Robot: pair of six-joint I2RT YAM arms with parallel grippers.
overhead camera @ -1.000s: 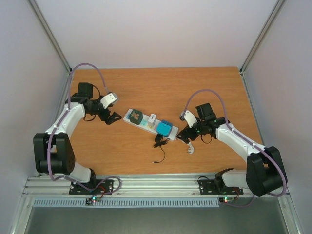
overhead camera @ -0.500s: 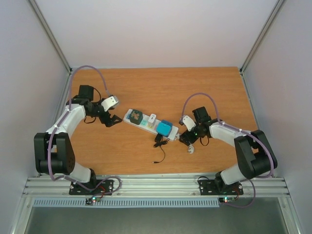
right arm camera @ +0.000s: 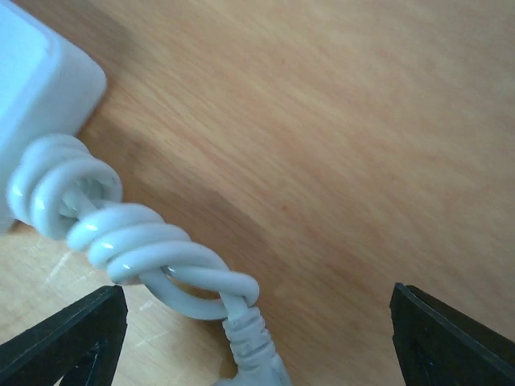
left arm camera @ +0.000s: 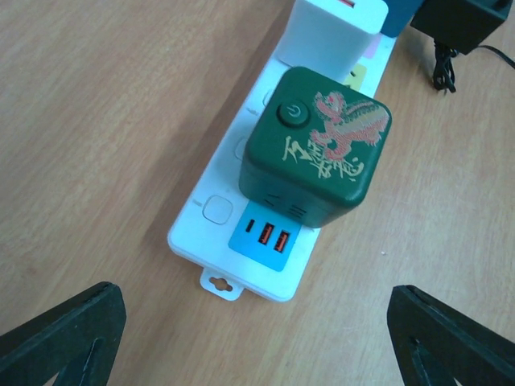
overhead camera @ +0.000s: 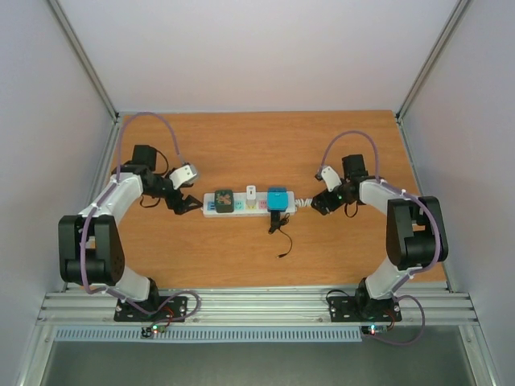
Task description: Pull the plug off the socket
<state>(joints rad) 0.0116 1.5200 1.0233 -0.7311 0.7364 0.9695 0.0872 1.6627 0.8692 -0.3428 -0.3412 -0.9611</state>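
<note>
Two arms flank the socket [overhead camera: 240, 206], which lies flat at the centre of the table [overhead camera: 241, 145] with its long axis running left to right across the top view. The left fingers [left arm camera: 68, 334] stand just off its left end. The right fingers [right arm camera: 72, 338] stand just off its right end, where the curly cord [right arm camera: 137, 241] leaves the casing. Both pairs are spread wide and hold nothing.

Three bodies sit on the socket's face: a dark green cube [left arm camera: 318, 153] nearest the left arm, a white adapter [overhead camera: 251, 193] in the middle, and a blue cube [overhead camera: 278, 198] nearer the right arm. A black adapter [overhead camera: 276, 219] lies against the socket's lower edge, and whether it is plugged in cannot be told. Which of these is the plug the task means is also unclear.

Any of them would probably have to come away square to the socket's face while the other arm steadies the casing.

- **Left wrist view:** it shows the green cube's round button, its red and pale emblem, and a blue panel of small ports at the socket's near end, all too small to make out from above.
- **Right wrist view:** it shows only a corner of the casing at upper left and the coiled cord, with no plug in sight.
- **Top view:** it alone shows the whole row, both arms, and the black adapter's thin lead trailing toward the bottom of the frame.
</note>
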